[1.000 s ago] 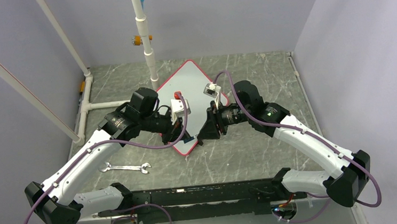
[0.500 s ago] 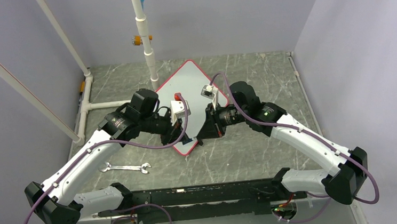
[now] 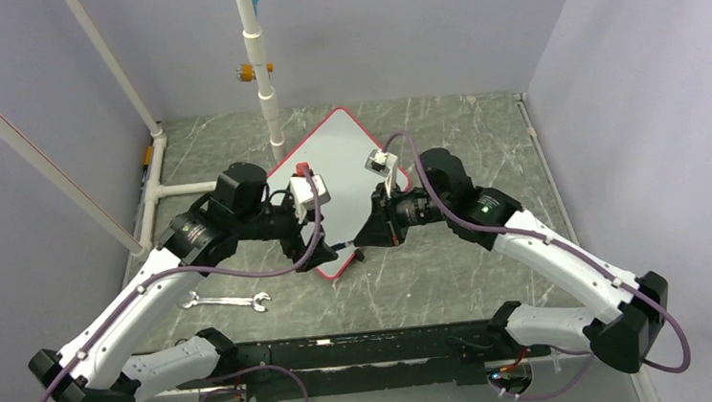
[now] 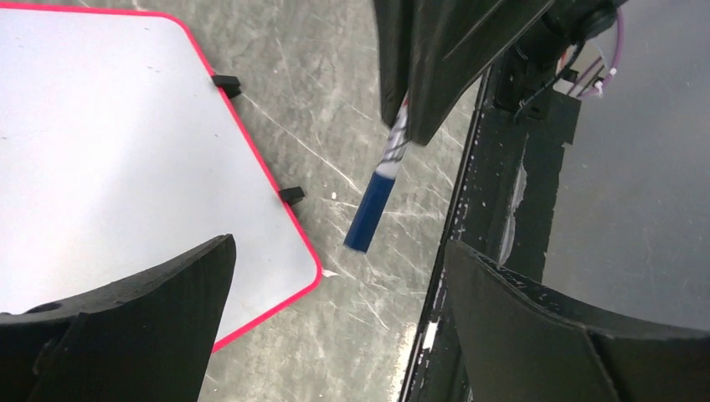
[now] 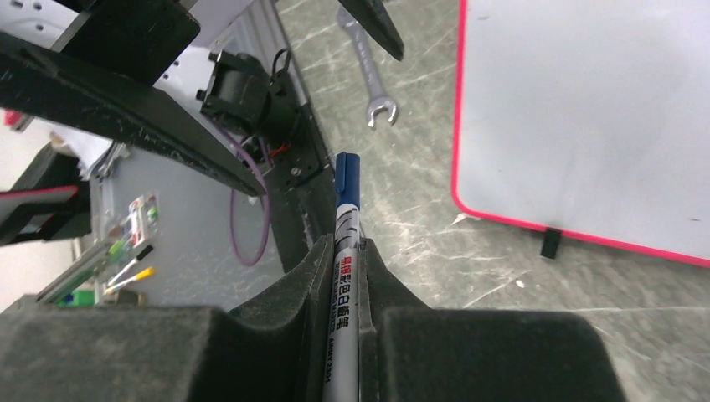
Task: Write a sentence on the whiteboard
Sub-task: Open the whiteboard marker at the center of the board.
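The whiteboard (image 3: 344, 154) lies flat mid-table, blank. Left wrist: the left gripper (image 4: 339, 260) stands wide and empty, and the marker (image 4: 375, 197) hangs over the table beside the board. Right wrist: the right gripper (image 5: 345, 251) clamps the marker. Under writing pressure it may pivot or slip.

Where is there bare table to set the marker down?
Bare table right of the whiteboard, out to the wall, and between its near corner and the black rail. Crowded at that corner: the open left hand faces the right hand, shut on the marker. A wrench lies left.
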